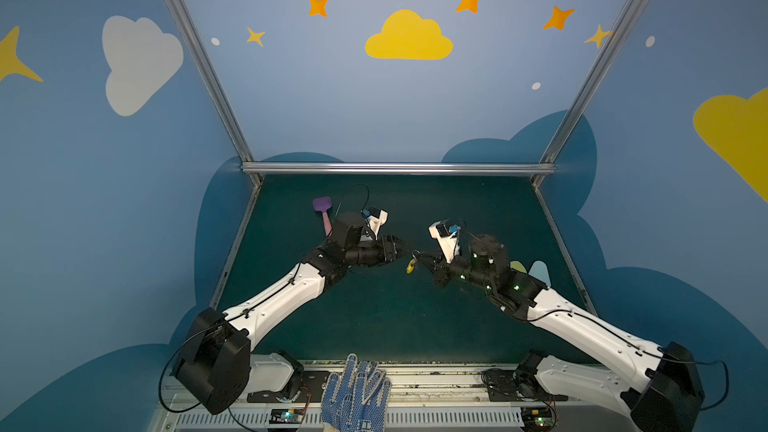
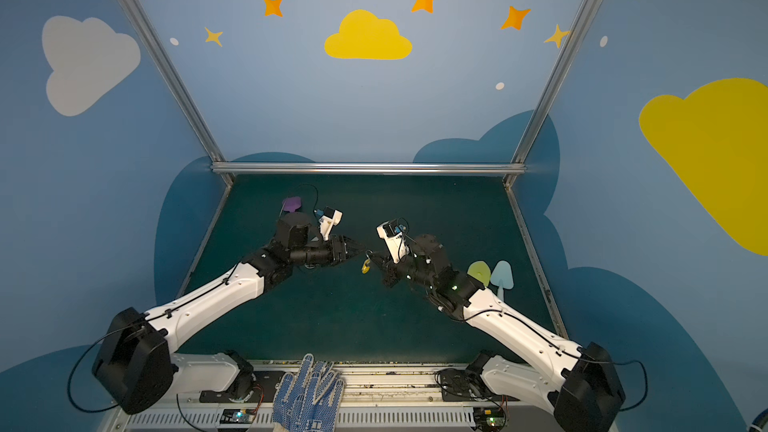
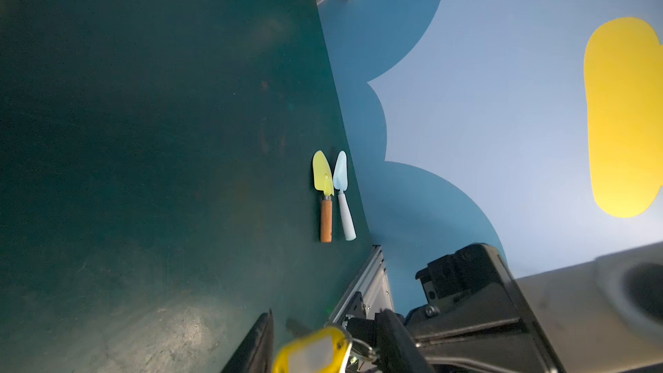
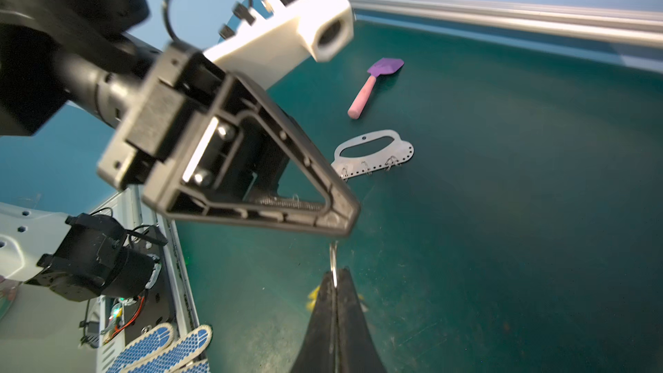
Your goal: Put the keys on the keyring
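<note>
Above the green mat (image 1: 374, 326), the left gripper (image 1: 409, 251) stands half open, gripping nothing; the right gripper (image 4: 335, 278) is clamped tight. The keyring (image 4: 373, 154) lies flat on the mat (untouched). The keys (image 1: 411, 266) hang mid-table from the right jaws, with the left gripper at their 9 o'clock. This looks like a regrasp; next they need lining up with the keyring.

Left arm (image 1: 282, 301) inward, left fingers (image 3: 256, 346) parted, right arm (image 1: 590, 326) inward, right fingers (image 4: 349, 324) pressed together
</note>
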`<state>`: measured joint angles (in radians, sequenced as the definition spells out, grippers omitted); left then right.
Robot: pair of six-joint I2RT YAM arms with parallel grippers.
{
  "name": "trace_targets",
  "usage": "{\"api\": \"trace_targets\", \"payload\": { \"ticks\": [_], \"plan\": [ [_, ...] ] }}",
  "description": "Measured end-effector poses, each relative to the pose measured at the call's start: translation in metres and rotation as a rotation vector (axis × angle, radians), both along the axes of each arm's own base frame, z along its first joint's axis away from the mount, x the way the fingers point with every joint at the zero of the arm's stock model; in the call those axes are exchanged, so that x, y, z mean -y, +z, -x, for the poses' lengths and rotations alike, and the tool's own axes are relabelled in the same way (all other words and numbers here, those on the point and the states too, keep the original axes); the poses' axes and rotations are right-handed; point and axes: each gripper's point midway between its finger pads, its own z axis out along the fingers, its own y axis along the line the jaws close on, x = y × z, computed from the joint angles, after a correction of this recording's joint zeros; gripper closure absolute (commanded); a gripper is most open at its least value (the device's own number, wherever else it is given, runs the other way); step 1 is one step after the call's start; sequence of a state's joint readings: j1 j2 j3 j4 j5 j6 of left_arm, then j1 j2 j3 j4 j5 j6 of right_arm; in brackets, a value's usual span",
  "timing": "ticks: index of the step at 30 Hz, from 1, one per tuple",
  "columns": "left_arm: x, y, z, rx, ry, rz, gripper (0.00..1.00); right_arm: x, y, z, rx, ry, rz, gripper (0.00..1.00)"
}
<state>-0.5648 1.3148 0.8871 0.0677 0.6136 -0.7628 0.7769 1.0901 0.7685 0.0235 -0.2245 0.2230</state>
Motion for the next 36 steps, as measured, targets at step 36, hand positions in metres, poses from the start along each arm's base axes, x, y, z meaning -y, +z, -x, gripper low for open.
{"api": "trace_targets", "payload": {
  "ticks": [36],
  "plan": [
    [-0.027, 0.007, 0.02, 0.058, -0.023, 0.047, 0.6, -0.016, -0.024, 0.006, -0.507, 0.306, -0.079, 1.0]
  ]
}}
